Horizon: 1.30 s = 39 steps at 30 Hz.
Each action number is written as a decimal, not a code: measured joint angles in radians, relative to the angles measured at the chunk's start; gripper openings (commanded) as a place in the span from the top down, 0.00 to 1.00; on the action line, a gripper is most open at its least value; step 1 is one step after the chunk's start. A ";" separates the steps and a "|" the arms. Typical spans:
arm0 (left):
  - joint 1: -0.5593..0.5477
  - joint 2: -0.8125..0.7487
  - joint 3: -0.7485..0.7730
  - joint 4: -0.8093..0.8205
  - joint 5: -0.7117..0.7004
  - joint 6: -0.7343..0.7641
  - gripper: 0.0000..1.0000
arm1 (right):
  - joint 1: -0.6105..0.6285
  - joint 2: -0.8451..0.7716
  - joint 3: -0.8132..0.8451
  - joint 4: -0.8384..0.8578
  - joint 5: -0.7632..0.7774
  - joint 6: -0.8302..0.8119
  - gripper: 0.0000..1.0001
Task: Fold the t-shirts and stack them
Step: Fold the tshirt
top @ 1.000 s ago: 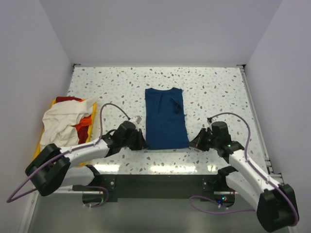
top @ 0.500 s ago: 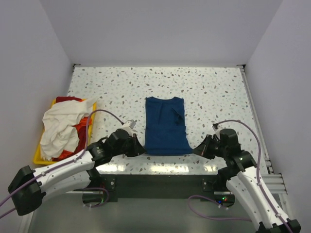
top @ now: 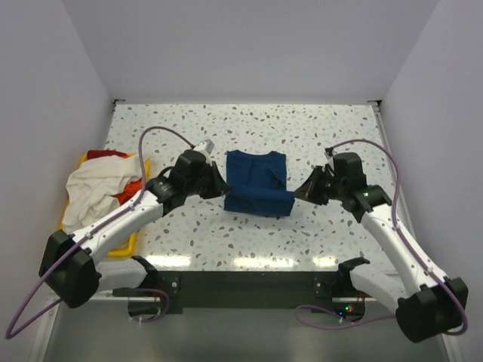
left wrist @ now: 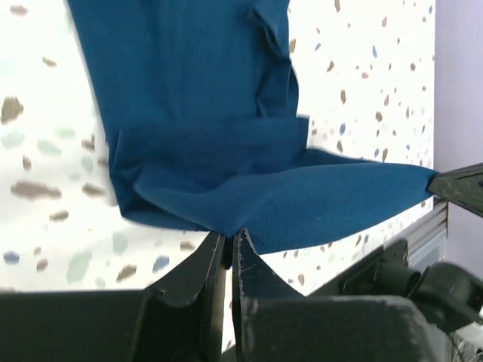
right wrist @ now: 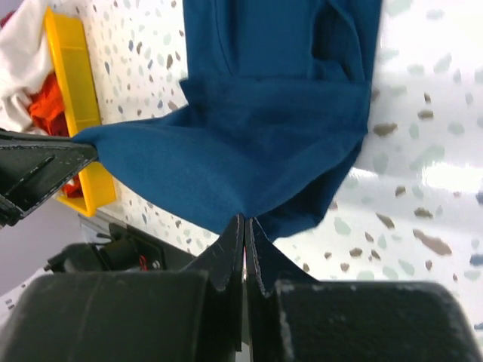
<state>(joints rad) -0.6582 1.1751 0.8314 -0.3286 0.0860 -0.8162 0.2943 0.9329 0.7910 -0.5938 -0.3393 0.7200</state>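
Observation:
The navy blue t-shirt (top: 257, 181) lies mid-table, its near hem lifted and carried back over its body. My left gripper (top: 224, 190) is shut on the hem's left corner; in the left wrist view the cloth (left wrist: 226, 151) runs into the closed jaws. My right gripper (top: 296, 194) is shut on the right corner, and the shirt (right wrist: 272, 121) shows above its closed jaws too. The hem hangs stretched between the two grippers. A cream-white shirt (top: 90, 192) with red and orange cloth (top: 130, 192) under it lies in the bin at left.
The yellow plastic bin (top: 143, 167) sits at the table's left edge, also seen in the right wrist view (right wrist: 72, 90). The speckled table (top: 332, 136) is walled on three sides. A metal rail (top: 396, 188) runs along the right edge.
Both grippers have lifted the shirt's near hem and moved it away from the bases, over the shirt's body. The shirt now looks about three quarters as long.

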 measured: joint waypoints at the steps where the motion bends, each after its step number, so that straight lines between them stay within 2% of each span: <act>1: 0.021 0.036 0.035 -0.001 0.012 0.014 1.00 | 0.000 0.045 0.030 0.014 0.006 -0.002 1.00; 11: 0.194 0.421 0.357 0.017 0.156 0.077 1.00 | -0.018 0.478 0.377 0.119 0.038 -0.034 1.00; 18: 0.270 0.690 0.624 0.024 0.226 0.081 1.00 | -0.088 0.793 0.620 0.159 0.026 -0.047 1.00; 25: 0.335 0.969 0.839 0.060 0.305 0.085 1.00 | -0.153 1.077 0.789 0.191 -0.024 -0.044 1.00; 27: 0.352 1.040 0.874 0.090 0.331 0.083 0.91 | -0.165 1.142 0.819 0.209 -0.042 -0.034 1.00; 28: 0.360 1.073 0.891 0.100 0.345 0.079 0.76 | -0.169 1.171 0.831 0.217 -0.049 -0.029 1.00; 29: 0.369 1.105 0.914 0.105 0.364 0.074 0.67 | -0.172 1.199 0.844 0.222 -0.054 -0.025 1.00; 30: 0.374 1.133 0.936 0.113 0.376 0.076 0.62 | -0.175 1.226 0.857 0.227 -0.058 -0.022 1.00; 31: 0.380 1.156 0.956 0.125 0.389 0.079 0.53 | -0.177 1.249 0.867 0.231 -0.063 -0.020 0.96; 32: 0.385 1.170 0.969 0.136 0.399 0.082 0.49 | -0.178 1.269 0.877 0.232 -0.064 -0.018 0.92; 33: 0.389 1.176 0.971 0.146 0.406 0.081 0.44 | -0.178 1.286 0.885 0.233 -0.064 -0.016 0.79; 37: 0.402 1.161 0.961 0.208 0.418 0.081 0.39 | -0.185 1.306 0.896 0.235 -0.063 -0.016 0.60; 39: 0.407 1.128 0.925 0.224 0.415 0.083 0.39 | -0.188 1.306 0.909 0.234 -0.055 -0.024 0.58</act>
<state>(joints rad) -0.2512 2.3032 1.7569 -0.1047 0.5011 -0.7330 0.1059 2.2387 1.7004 -0.3599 -0.3946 0.6956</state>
